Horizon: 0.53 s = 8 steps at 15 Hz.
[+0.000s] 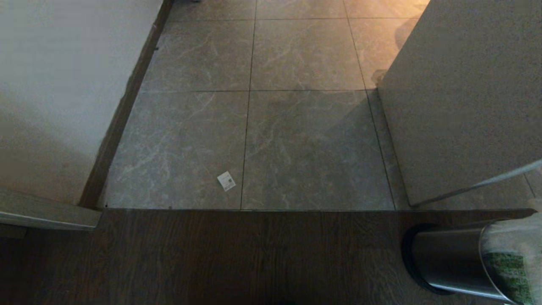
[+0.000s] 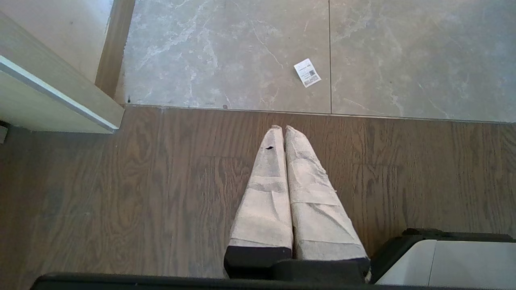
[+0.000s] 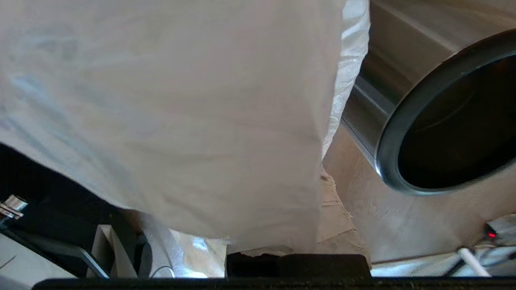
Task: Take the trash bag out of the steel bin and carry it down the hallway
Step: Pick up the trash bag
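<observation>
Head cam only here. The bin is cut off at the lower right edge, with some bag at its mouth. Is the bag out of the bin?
Observer: Looks so. In the right wrist view the steel bin has a dark, bare mouth, and the trash bag hangs beside it, outside the rim.
Operator: Right gripper got it?
Observer: The right gripper is shut and the bag drapes straight over its fingers, so it looks held. The pinch itself is hidden.
Operator: Left arm?
Observer: The left gripper is shut on nothing, over the wood floor, just short of the tiles.
</observation>
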{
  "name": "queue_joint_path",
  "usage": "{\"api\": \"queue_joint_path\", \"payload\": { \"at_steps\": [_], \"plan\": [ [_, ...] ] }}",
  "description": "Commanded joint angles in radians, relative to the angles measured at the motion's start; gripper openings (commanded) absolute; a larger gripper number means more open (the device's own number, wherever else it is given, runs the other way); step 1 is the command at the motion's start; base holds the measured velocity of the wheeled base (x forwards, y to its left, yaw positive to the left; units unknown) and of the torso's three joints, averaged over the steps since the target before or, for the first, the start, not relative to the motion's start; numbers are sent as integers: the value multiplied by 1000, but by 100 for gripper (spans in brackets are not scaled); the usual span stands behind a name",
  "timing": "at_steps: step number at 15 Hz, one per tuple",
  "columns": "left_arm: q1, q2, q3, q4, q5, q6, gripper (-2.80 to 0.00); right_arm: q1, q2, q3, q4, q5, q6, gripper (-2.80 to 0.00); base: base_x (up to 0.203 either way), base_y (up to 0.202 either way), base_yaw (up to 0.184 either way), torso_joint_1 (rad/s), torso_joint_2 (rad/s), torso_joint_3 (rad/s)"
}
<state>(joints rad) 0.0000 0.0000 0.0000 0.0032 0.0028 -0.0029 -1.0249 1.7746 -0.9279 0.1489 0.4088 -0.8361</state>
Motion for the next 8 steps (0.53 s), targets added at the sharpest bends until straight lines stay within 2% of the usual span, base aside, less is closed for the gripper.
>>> {"api": "queue_joint_path", "payload": {
  "at_steps": [1,4,5,8],
  "plan": [
    [0,0,0,0,0,0,-280,-19,53,-19,1,11,-6,-280,0,0,0,0,0,0],
    [0,0,0,0,0,0,-280,-39,86,-37,0,18,-11,-280,0,0,0,0,0,0],
    [0,0,0,0,0,0,-280,-44,92,-42,6,21,-26,0,0,0,0,0,0,0],
    [0,0,0,0,0,0,-280,-60,102,-41,7,43,-23,0,0,0,0,0,0,0]
  ]
}}
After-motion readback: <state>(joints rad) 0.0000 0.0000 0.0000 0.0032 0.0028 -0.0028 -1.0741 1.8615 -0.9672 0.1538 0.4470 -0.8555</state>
